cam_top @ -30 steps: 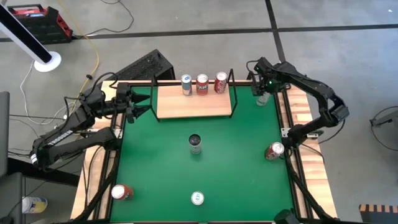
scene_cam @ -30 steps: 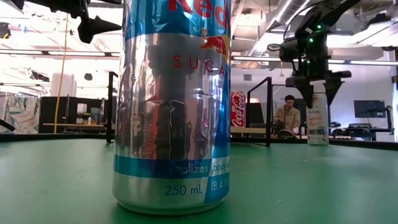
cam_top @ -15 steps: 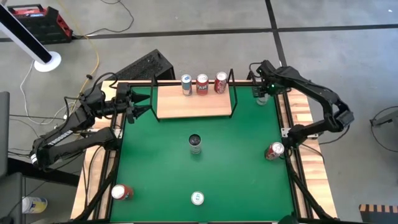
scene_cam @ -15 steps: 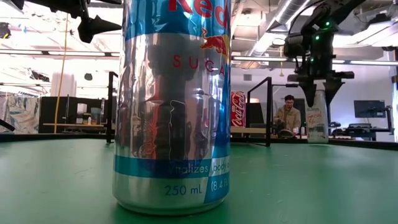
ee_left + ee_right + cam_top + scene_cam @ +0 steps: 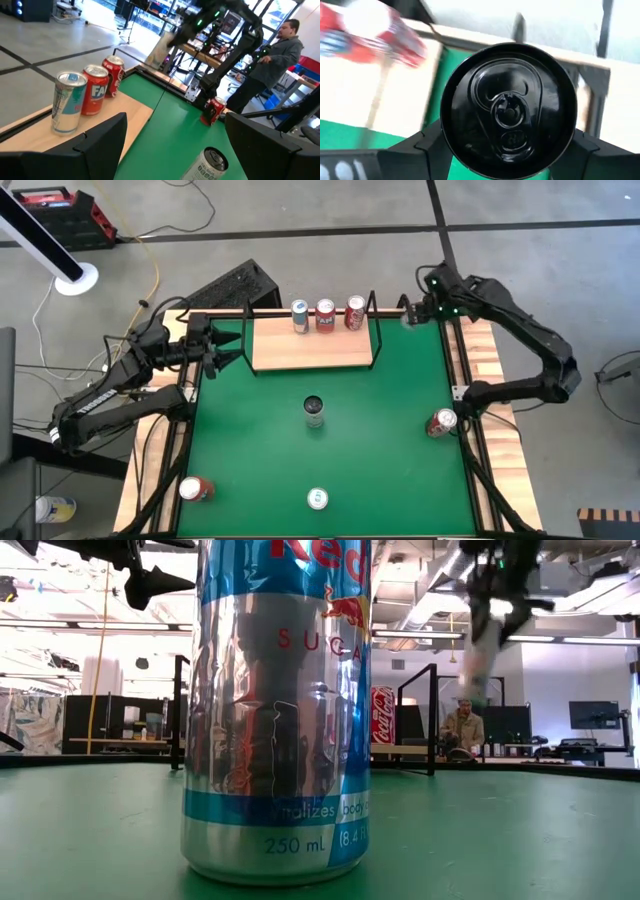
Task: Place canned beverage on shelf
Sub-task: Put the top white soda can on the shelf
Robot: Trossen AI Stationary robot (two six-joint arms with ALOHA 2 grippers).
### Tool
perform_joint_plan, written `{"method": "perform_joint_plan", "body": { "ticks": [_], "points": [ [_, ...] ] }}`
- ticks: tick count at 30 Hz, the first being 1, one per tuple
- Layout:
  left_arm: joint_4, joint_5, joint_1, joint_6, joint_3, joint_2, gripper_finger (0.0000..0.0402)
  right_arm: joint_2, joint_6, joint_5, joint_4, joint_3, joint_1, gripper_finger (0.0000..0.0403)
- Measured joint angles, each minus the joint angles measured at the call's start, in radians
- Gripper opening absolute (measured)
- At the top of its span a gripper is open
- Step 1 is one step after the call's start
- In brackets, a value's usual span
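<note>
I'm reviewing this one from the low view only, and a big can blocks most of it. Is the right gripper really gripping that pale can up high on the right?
Observer: Yes. Its wrist view shows the right gripper with its fingers on both sides of the can, dark lid facing the camera.
Operator: Where is it relative to the shelf?
Observer: From above, it is just off the right end of the shelf, over the far corner of the mat.
Operator: Any room on the shelf?
Observer: Three cans stand along its back edge and none stand in front. The left gripper waits open at its left end.

Glossy metal cans [image 5: 325,314] (seemingly), matt wood shelf [image 5: 310,348]
</note>
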Motion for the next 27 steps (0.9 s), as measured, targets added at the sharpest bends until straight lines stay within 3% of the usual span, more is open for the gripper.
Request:
{"method": "perform_joint_plan", "body": {
  "ticks": [8, 15, 20, 27],
  "points": [
    [-0.026, 0.044, 0.000, 0.000, 0.000, 0.000, 0.0320, 0.085, 0.016, 0.121, 0.026, 0.344, 0.267, 0.0276],
    [-0.032, 0.062, 0.000, 0.003, 0.000, -0.013, 0.0320, 0.316, -0.016, 0.128, 0.151, 0.578, 0.471, 0.0276],
    [-0.044, 0.097, 0.000, 0.004, 0.000, -0.016, 0.0320, 0.526, -0.073, 0.109, 0.163, 0.757, 0.511, 0.0275],
    [-0.105, 0.116, 0.000, 0.004, 0.000, -0.015, 0.0320, 0.755, -0.142, -0.028, 0.161, 0.989, 0.509, 0.0275]
  ]
}}
